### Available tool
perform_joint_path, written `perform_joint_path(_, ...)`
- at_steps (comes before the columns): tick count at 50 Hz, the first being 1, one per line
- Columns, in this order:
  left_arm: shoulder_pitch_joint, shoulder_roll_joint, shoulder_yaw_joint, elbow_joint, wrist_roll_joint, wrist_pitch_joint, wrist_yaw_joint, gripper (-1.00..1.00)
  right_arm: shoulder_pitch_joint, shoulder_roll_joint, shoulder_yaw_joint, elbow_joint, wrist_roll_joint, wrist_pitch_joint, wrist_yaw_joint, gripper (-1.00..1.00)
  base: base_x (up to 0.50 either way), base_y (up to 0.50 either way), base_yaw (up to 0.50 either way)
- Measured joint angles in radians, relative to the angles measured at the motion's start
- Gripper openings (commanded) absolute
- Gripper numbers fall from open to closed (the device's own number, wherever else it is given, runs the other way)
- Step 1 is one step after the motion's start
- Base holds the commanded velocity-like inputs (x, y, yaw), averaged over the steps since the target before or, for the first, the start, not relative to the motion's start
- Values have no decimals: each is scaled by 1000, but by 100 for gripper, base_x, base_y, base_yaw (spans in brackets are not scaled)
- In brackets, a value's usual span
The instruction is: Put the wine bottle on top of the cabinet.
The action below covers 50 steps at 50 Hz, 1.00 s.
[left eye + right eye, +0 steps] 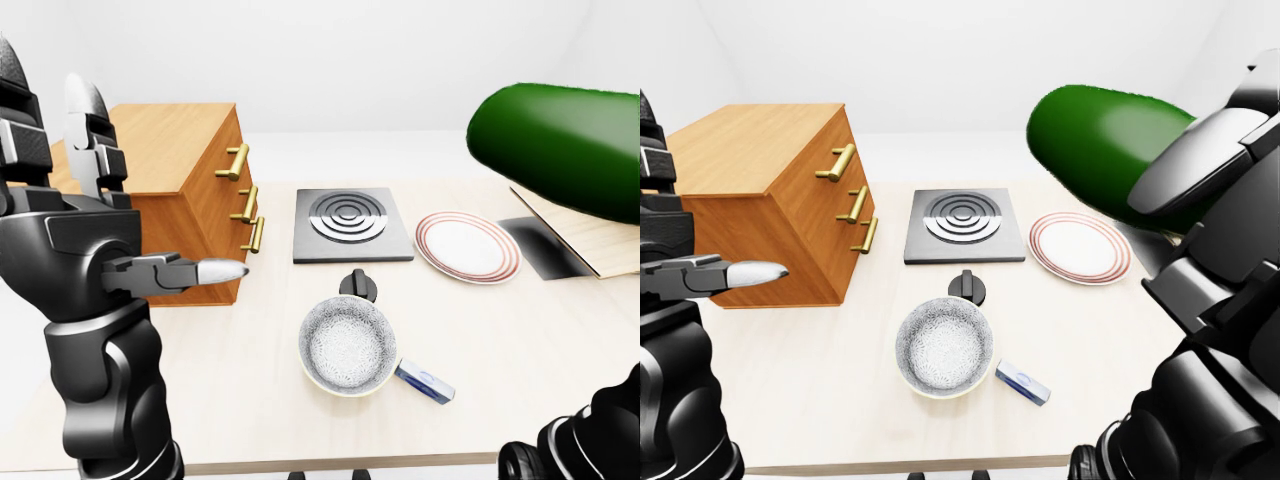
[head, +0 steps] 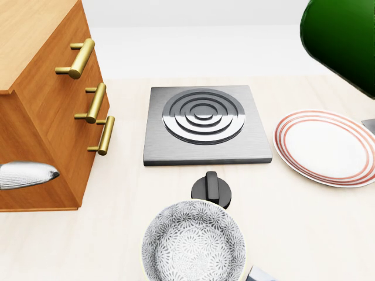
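Note:
The green wine bottle (image 1: 1100, 150) is held up close to the cameras at the upper right, lying tilted, and my right hand (image 1: 1188, 172) is shut on it. Only its rounded body shows; the neck is hidden behind the hand. The wooden cabinet (image 1: 170, 150) with three brass handles stands on the table at the left, well apart from the bottle. My left hand (image 1: 150, 190) is open and empty, raised beside the cabinet's near left corner, with one silver fingertip (image 2: 26, 174) pointing right along its side.
On the pale table (image 1: 250, 400) lie a grey hotplate (image 1: 352, 224), a black knob (image 1: 358, 285), a red-rimmed white plate (image 1: 467, 246), a speckled bowl (image 1: 347, 345), a small blue-and-white box (image 1: 425, 382), and a wooden board (image 1: 590, 240) at the right edge.

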Motion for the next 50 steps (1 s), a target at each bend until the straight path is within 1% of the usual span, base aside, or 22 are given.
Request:
perform_joint_path(13, 5, -7, -6, 0, 7, 0, -7, 100, -87, 12, 109, 13, 13, 0, -85, -100, 0, 0, 0)
perform_joint_path(24, 3, -4, -16, -9, 25, 0, -13, 100, -103, 50, 212, 38, -22, 0, -108, -100, 0, 0, 0)
perform_joint_path(30, -12, -2, -48, 7, 79, 0, -32, 100, -102, 75, 258, 55, -62, 0, -99, -100, 0, 0, 0)
perform_joint_path(35, -31, -5, -76, 33, 146, 0, -53, 100, -96, 95, 289, 70, -96, 0, -85, -100, 0, 0, 0)
perform_joint_path(43, -55, -21, -119, 60, 247, 0, -88, 100, -85, 122, 329, 91, -147, 0, -62, -100, 0, 0, 0)
perform_joint_path(50, -74, -37, -148, 80, 316, 0, -114, 100, -76, 141, 352, 101, -183, 0, -44, -100, 0, 0, 0)
